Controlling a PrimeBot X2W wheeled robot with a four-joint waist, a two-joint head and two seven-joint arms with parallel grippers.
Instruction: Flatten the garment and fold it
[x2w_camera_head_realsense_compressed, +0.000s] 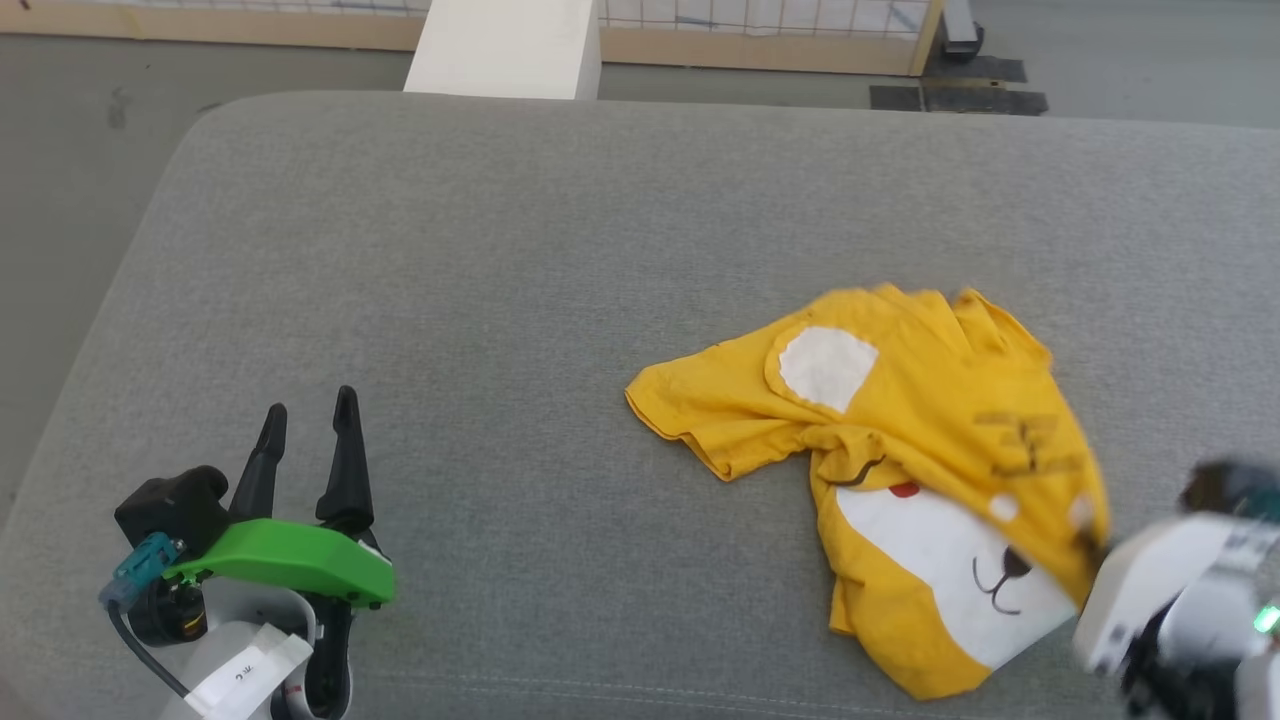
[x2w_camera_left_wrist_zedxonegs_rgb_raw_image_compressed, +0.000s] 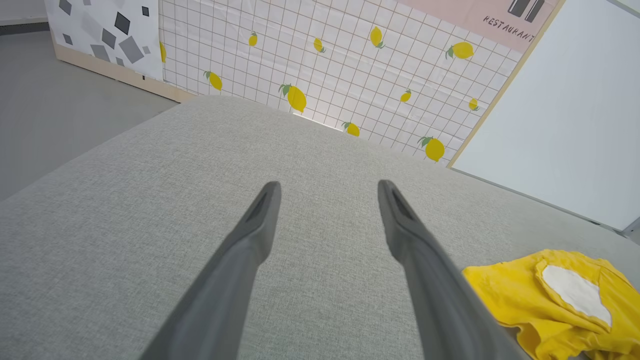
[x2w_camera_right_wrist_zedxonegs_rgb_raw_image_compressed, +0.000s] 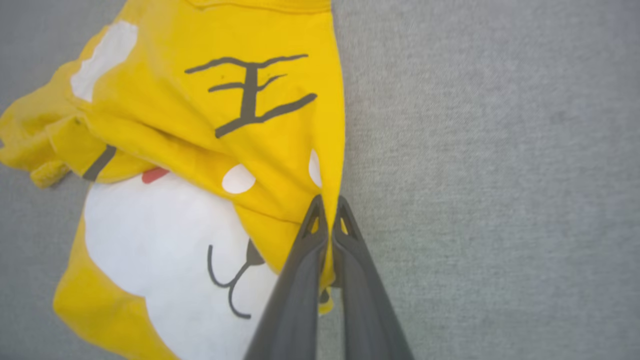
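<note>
Lying crumpled at the lower right of the head view, the garment is a soft yellow T-shirt on a grey woven cushion. At lower left, the left gripper rests with its tapered dark fingers spread wide, holding nothing. The right wrist view adds detail: the right gripper pinches the shirt's edge, beside black printed strokes, white ovals and a curved mouth. The left wrist view reveals a lemon-patterned wall behind.

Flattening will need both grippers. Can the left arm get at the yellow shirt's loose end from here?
Probably yes: bare grey cushion lies between the open left gripper and the shirt, with nothing in the way.
</note>
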